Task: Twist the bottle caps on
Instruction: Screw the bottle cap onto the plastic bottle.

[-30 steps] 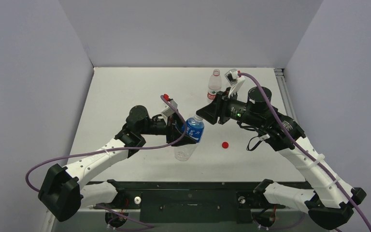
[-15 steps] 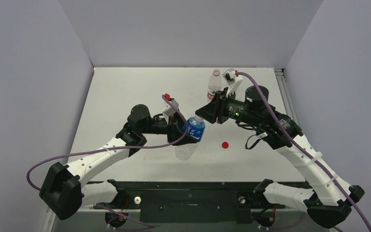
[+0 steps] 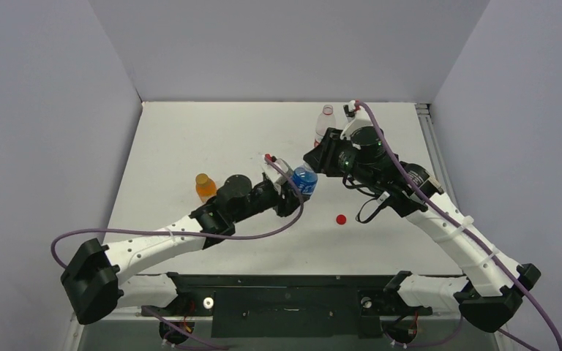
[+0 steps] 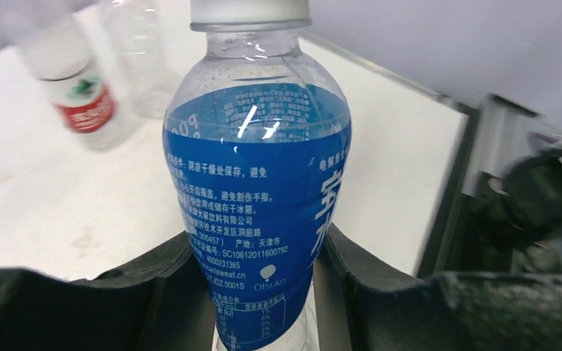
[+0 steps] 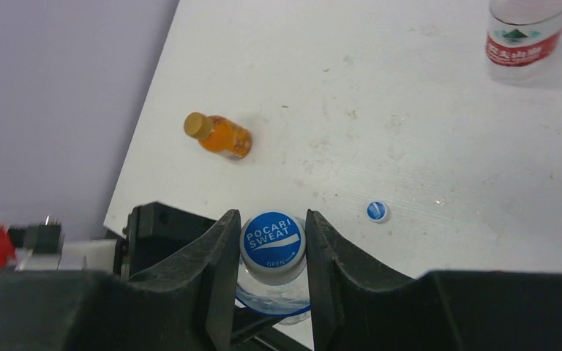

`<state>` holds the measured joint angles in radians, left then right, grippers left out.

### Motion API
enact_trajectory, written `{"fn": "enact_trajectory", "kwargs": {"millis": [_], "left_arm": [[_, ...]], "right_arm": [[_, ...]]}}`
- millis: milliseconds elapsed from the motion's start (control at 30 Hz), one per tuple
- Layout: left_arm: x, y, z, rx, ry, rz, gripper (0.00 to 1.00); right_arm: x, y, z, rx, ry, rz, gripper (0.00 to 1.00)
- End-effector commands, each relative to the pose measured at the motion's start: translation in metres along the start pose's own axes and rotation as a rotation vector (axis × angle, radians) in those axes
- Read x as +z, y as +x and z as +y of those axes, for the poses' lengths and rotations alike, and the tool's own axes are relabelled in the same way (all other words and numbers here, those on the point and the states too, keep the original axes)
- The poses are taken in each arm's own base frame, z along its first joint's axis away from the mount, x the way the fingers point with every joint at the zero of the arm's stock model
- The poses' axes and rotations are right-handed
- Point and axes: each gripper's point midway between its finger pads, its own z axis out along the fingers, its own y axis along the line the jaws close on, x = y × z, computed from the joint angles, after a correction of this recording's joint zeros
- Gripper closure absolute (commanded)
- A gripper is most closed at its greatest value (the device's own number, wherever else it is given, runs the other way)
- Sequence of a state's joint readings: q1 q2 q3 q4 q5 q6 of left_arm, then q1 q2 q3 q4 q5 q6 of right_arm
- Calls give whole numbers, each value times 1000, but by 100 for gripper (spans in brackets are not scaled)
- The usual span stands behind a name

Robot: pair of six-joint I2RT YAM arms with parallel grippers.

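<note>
Blue loose cap point(image 5: 377, 211): right-wrist view only.

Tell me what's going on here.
The left hand grips the blue-labelled bottle around its body, while the right hand is closed on the blue-and-white cap sitting on its neck. How far the cap is threaded cannot be seen. A red cap and a second blue-and-white cap lie loose on the table. An orange bottle is already capped.
</note>
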<state>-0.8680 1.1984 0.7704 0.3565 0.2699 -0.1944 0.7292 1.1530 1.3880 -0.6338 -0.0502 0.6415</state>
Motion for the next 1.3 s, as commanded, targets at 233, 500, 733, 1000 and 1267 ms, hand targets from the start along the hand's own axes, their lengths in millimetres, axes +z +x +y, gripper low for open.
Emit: {"fn": "enact_trajectory", "kwargs": {"millis": [233,500,733,1000,1267], "left_arm": [[-13,-87,77,318,-863,-286,100],[8,-63,54,323,-576,-159,100],[5,-21,31,174,-121,35,100],[-28,-12,-43,-55,451,123,100],[-50,-23,-71,-132,631,64,100]], "right_arm": [[32,36,-47,195,384,-33,100],[12,-13,-25,190,256,-157,45],[-26,-59,-5,79,34,-207,28],[-40,-26,33,-150,-306,-46,30],[-50,-1,38,-213,-401,9,32]]}}
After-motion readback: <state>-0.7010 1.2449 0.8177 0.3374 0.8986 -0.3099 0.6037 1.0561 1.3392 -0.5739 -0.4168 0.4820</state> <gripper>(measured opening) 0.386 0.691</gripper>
